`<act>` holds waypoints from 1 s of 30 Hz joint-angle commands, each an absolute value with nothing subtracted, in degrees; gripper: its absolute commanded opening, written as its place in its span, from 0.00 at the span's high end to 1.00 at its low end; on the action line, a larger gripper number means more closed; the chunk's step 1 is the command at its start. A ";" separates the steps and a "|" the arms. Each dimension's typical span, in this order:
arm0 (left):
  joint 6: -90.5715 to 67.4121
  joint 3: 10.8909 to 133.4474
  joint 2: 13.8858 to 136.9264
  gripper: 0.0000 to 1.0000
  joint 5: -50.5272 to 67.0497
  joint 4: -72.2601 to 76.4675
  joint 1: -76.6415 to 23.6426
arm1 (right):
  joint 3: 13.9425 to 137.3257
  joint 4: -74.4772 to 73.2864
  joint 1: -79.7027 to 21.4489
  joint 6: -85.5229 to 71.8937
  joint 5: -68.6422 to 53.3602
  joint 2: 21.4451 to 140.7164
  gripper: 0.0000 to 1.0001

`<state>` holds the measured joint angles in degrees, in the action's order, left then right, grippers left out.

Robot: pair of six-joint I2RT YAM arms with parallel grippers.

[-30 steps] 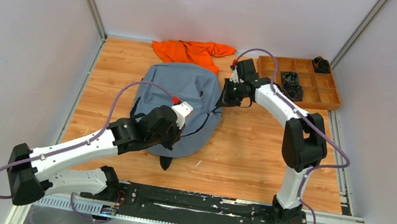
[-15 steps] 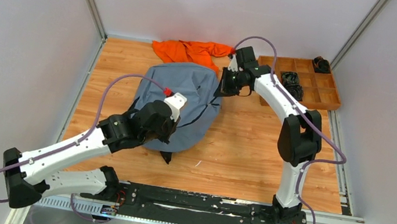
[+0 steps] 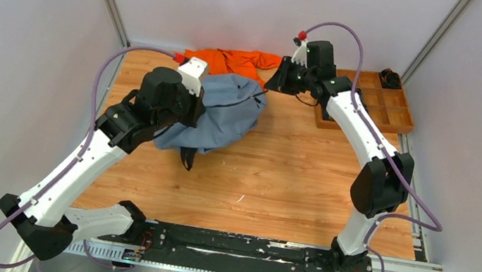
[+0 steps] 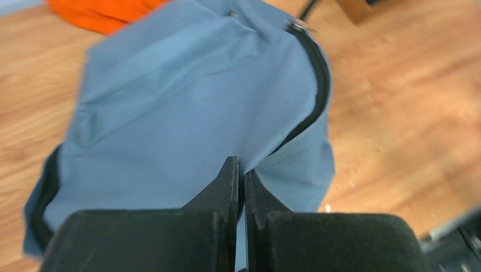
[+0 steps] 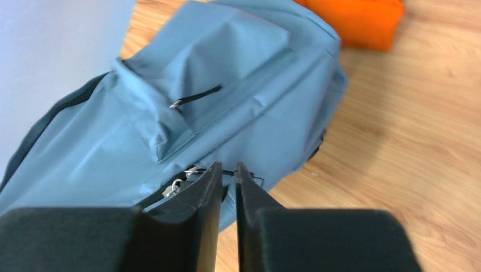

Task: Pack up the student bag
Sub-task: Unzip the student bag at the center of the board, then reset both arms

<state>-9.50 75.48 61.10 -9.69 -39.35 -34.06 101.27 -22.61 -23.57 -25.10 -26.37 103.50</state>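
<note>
The grey-blue student bag (image 3: 224,112) hangs lifted between both arms at the back of the table, one black strap (image 3: 185,158) dangling. My left gripper (image 3: 188,111) is shut on the bag's fabric (image 4: 170,113) beside the dark zipper line (image 4: 315,90). My right gripper (image 3: 270,87) is opening at the bag's upper edge (image 5: 227,113), next to the metal zipper pulls (image 5: 176,186). A small front pocket with its own pull (image 5: 195,96) faces the right wrist camera.
An orange cloth garment (image 3: 231,60) lies at the back, just behind the bag. A wooden compartment tray (image 3: 385,103) with black items stands at the back right. Bare wooden table top (image 3: 275,176) lies in front of the bag.
Both arms have risen and moved back, lifting the bag off the table and drawing it toward the back. The left gripper kept its hold; the right one has begun to open.
</note>
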 commanded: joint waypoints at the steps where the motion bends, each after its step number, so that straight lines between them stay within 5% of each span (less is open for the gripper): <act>1: -11.17 72.48 61.72 1.00 11.09 -35.12 -34.99 | 94.24 -22.78 -21.14 -23.25 -21.61 100.33 0.66; 3: -14.29 69.69 62.00 1.00 12.47 -32.35 -38.68 | 91.62 -23.96 -20.14 -23.08 -19.21 98.42 0.43; 6: -18.11 66.11 62.28 0.98 13.19 -26.15 -46.35 | 87.79 -25.94 -17.21 -23.66 -14.35 94.49 0.27; 8: -19.44 65.86 63.74 0.66 16.33 -24.33 -49.02 | 85.09 -26.86 -14.29 -24.62 -12.69 91.31 0.23; 10: -19.20 67.78 65.77 0.45 16.50 -26.36 -49.87 | 82.38 -27.64 -11.19 -25.05 -10.47 87.40 0.22; 18: -10.97 80.15 67.80 0.11 -6.67 -39.94 -49.52 | 76.10 -35.08 -6.94 -18.12 0.98 75.05 0.18; 30: -21.72 74.29 74.27 0.04 -9.52 -40.85 -31.65 | 61.76 -34.78 -6.95 -19.48 18.66 56.04 0.18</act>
